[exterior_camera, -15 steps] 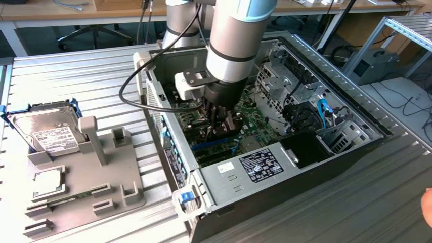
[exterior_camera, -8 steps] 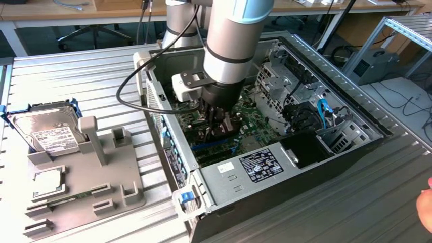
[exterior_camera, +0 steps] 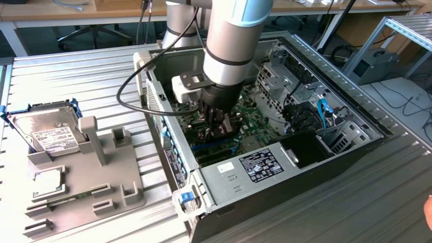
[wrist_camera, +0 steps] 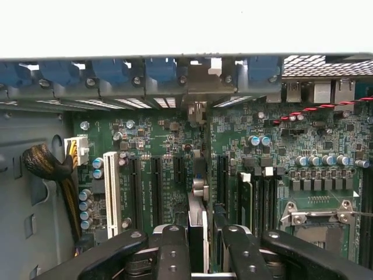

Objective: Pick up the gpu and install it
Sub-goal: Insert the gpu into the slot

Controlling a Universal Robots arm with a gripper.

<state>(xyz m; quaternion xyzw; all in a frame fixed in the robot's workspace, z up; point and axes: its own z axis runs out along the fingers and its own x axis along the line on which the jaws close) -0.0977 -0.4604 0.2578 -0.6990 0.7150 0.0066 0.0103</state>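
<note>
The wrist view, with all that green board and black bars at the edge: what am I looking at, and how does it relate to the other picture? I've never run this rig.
The exterior view looks down on a grey robot arm reaching into an open computer case on a metal table. Its gripper is down over the green motherboard.

The wrist view comes from a camera on the arm, looking along the gripper. The black bars are its fingers. Between them, seen edge-on, sits a thin card, the gpu, held upright over the motherboard slots.

Beside the case, a grey holder carries a hard drive.
</note>
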